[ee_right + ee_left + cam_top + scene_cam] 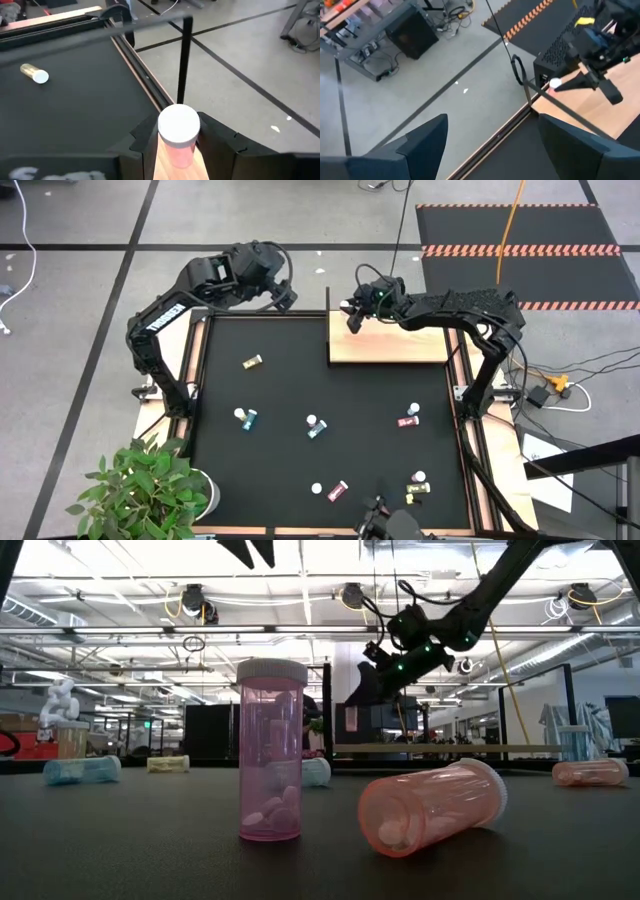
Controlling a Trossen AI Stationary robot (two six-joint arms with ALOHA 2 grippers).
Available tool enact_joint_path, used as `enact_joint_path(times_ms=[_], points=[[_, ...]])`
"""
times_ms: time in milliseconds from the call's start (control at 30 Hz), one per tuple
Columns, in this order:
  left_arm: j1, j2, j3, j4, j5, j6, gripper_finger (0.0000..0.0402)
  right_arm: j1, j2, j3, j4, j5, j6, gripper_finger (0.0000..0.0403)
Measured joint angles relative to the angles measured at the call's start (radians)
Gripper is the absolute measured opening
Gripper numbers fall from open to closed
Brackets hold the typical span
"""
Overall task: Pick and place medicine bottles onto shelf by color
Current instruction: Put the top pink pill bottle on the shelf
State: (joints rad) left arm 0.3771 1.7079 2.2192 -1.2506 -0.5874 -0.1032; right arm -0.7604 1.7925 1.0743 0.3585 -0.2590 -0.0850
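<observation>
Across the black mat you have many medicine bottles still loose, among them yellow, teal and pink ones. At the mat's far edge lies the wooden shelf, bare apart from what your right gripper carries over its left corner: a pink bottle, clamped upright between both fingers, cap up, presumably to stand on release. Your left gripper waits spread and empty beyond the far edge.
</observation>
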Motion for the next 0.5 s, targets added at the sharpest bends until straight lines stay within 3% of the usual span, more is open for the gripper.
enact_joint_path(times_ms=[500], points=[[0.035, 0.003, -0.001, 0.033, 0.008, 0.029, 0.0312, -0.014, 0.091, -0.003, 0.078, -0.028, 0.016, 0.0116]])
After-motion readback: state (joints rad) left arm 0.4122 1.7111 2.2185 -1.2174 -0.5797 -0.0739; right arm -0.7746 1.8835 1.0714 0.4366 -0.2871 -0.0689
